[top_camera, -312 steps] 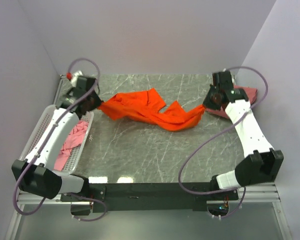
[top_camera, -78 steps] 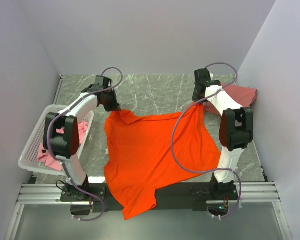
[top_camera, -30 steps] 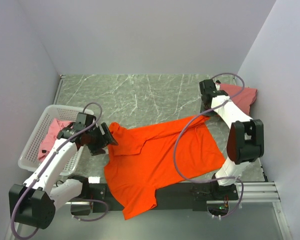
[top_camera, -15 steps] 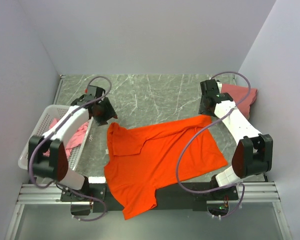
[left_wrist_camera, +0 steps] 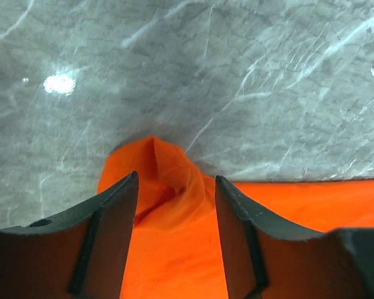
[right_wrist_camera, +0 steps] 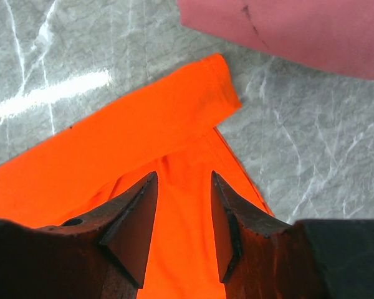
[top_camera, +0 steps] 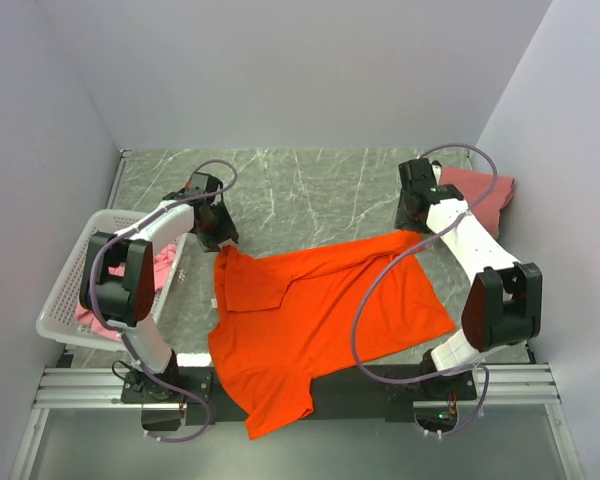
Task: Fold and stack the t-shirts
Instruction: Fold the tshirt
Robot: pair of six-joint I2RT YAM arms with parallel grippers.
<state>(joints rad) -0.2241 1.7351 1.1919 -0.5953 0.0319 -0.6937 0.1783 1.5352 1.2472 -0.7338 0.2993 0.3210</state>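
Observation:
The bright orange t-shirt [top_camera: 320, 310] lies spread on the marble table, its top edge folded over and its hem hanging past the near edge. My left gripper [top_camera: 216, 232] is at the shirt's far left corner. In the left wrist view it [left_wrist_camera: 176, 176] is open, with a raised wrinkle of orange cloth [left_wrist_camera: 168, 163] between the fingers, not pinched. My right gripper [top_camera: 412, 214] is at the far right sleeve [right_wrist_camera: 174, 106], open [right_wrist_camera: 184, 174] just above the cloth. A folded salmon-pink t-shirt [top_camera: 485, 195] [right_wrist_camera: 299, 31] lies at the back right. A lighter pink t-shirt [top_camera: 162, 270] sits in the basket.
The white perforated basket [top_camera: 65, 315] stands at the left edge, beside my left arm. Walls close in on the left, back and right. Bare marble [top_camera: 310, 190] lies behind the orange shirt. The black mounting rail [top_camera: 370, 385] runs along the near edge.
My right gripper opened and let go of the sleeve, which now lies flat. My left arm came down to the shirt's far left corner with the jaws wider.

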